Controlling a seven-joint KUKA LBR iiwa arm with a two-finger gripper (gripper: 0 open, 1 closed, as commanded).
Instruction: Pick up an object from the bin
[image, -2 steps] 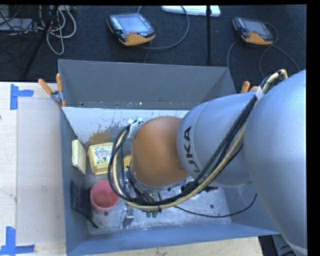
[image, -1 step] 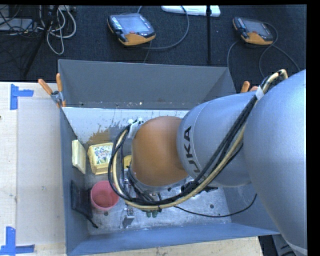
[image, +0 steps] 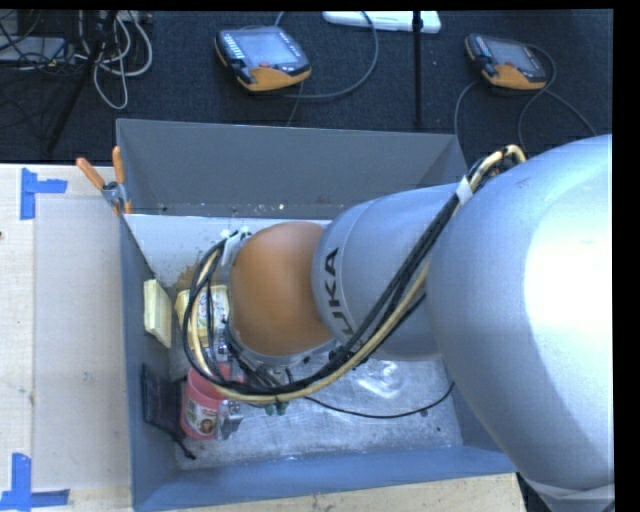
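My gripper (image: 231, 416) reaches down at the bin's front left, mostly hidden under the arm's wrist. Right beside it, to the left, stands a red cylindrical can (image: 202, 404) with a pale label; they look close together, but contact cannot be made out. A flat black object (image: 154, 396) lies against the left wall next to the can. Behind these, a yellow and white packet (image: 204, 316) shows between the wrist cables. A pale yellow block (image: 155, 308) leans on the left wall.
The arm comes in from the right and covers the middle and right of the bin. A clear crumpled plastic piece (image: 385, 378) lies on the floor under the arm. Black and yellow cables loop around the wrist above the can.
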